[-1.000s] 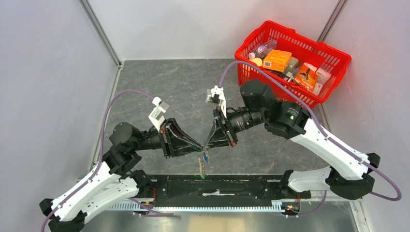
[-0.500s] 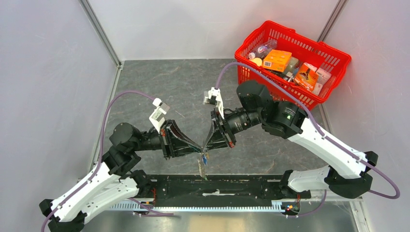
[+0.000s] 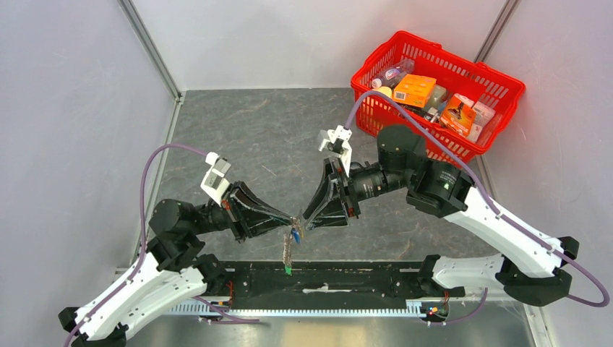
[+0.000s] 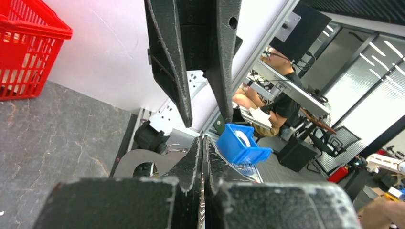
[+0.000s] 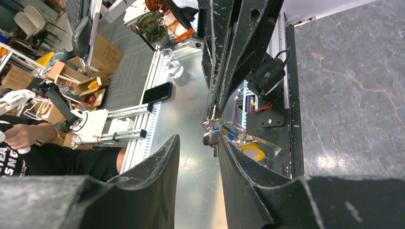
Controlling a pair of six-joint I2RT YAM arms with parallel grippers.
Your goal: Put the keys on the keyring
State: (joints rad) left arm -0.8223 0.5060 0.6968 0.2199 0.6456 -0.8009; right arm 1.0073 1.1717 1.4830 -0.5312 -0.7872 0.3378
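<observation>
Two grippers: left gripper (image 3: 291, 217) and right gripper (image 3: 308, 220), tips close together above the near edge of the table (image 3: 238, 130).
Left gripper, state: fingers pressed flat together, pinching the top of the keyring (image 3: 288, 253).
Right gripper, state: jaws apart with a clear gap, gripping nothing; both wrist views show daylight between its fingers.
Keyring, location: hanging free below the left fingertips, clear of the table, strap downward with a green tag (image 3: 288, 270) at the bottom; a yellow tag (image 5: 251, 151) shows in the right wrist view.
Keys, location: one blue-headed key (image 3: 295, 235) sits at the top of the bundle, just under the left fingertips. No other key can be made out.
Other stock: red basket (image 3: 506, 79) of packaged goods, far right corner, well apart.
Progress, judged: the blue-headed key hangs with the ring, so it is probably threaded on. The join is too small to confirm. Whether further keys remain cannot be told.
Change from a second ago: the right gripper, then closed against the left at the ring, has opened. The left arm has swung left and the bundle has shifted with it.
</observation>
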